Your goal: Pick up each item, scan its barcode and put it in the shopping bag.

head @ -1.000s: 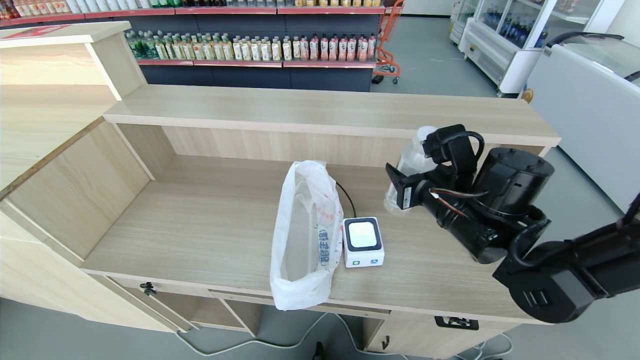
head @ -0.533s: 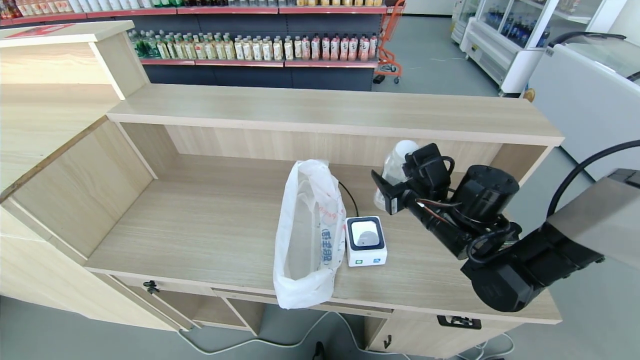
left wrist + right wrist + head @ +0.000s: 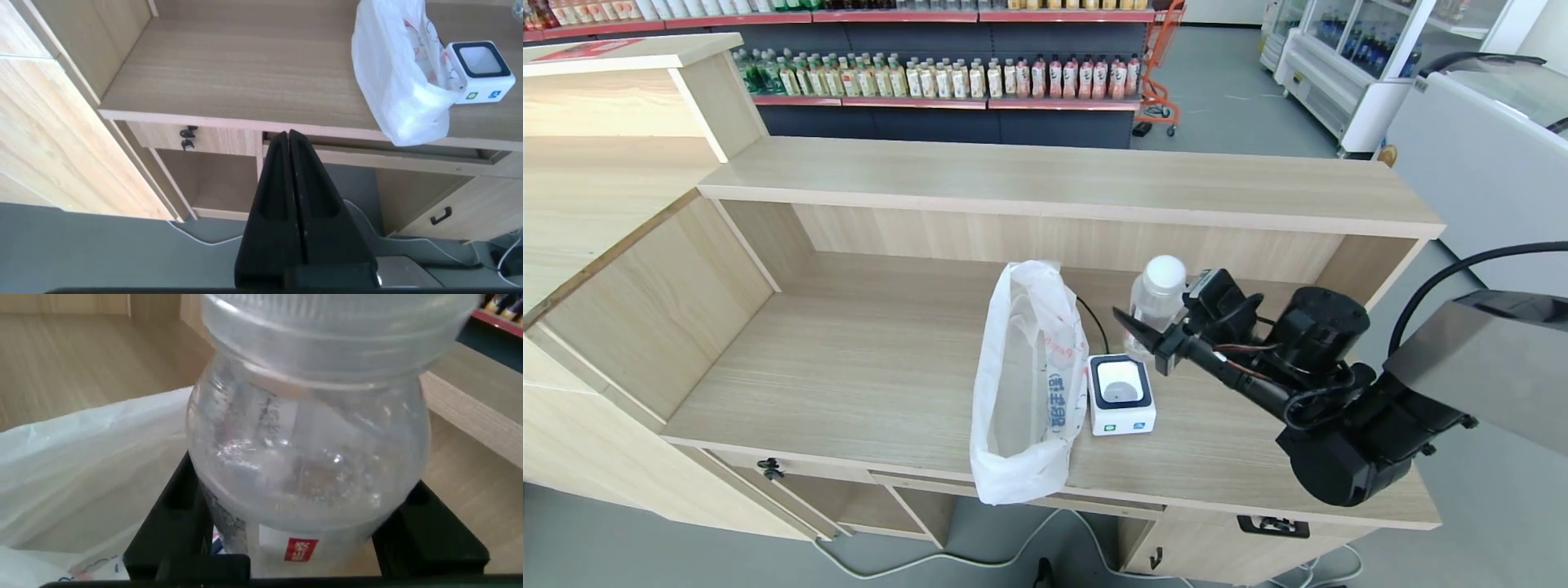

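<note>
Counter (image 3: 849, 367): one bag (image 3: 1021, 392), one scanner (image 3: 1121, 394), one bottle (image 3: 1164, 275) in right claw (image 3: 1153, 328).

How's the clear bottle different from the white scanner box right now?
The bottle is clear with a white cap; the scanner is a white box with a dark-framed top. The bottle is held upright in the right gripper; the scanner rests on the counter beside the shopping bag. Both sit right of the bag.
</note>
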You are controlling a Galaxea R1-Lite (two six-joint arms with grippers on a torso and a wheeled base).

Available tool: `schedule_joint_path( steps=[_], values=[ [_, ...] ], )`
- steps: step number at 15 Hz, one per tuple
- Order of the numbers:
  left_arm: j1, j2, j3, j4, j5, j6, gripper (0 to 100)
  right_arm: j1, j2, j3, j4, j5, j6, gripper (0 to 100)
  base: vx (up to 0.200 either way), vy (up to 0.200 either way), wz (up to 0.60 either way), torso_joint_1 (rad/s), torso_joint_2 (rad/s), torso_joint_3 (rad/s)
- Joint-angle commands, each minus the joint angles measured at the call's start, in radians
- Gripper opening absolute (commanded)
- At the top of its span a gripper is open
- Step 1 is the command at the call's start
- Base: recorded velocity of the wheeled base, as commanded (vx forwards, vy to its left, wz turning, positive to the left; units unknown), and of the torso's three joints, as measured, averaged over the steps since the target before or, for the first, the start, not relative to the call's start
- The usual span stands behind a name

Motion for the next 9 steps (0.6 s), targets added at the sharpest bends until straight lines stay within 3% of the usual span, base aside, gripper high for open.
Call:
schedule_joint_path(
  steps=[1,4,9],
  values=[
    [0.000,0.000,0.000,0.000,0.001,0.000,0,-0.012,0.025,-0.008,-0.001,0.009,-0.004,0,0.000,0.000,0.00,0.000,0.00,0.000],
    [0.000,0.000,0.000,0.000,-0.001,0.000,0,-0.013,0.054,-0.022,-0.001,0.065,-0.007,0,0.000,0.000,0.00,0.000,0.00,0.000],
    [0.000,0.001,0.000,0.000,-0.001,0.000,0,-0.036,0.151,-0.191,-0.001,0.204,-0.056,0,0.000,0.000,0.00,0.000,0.00,0.000]
  ],
)
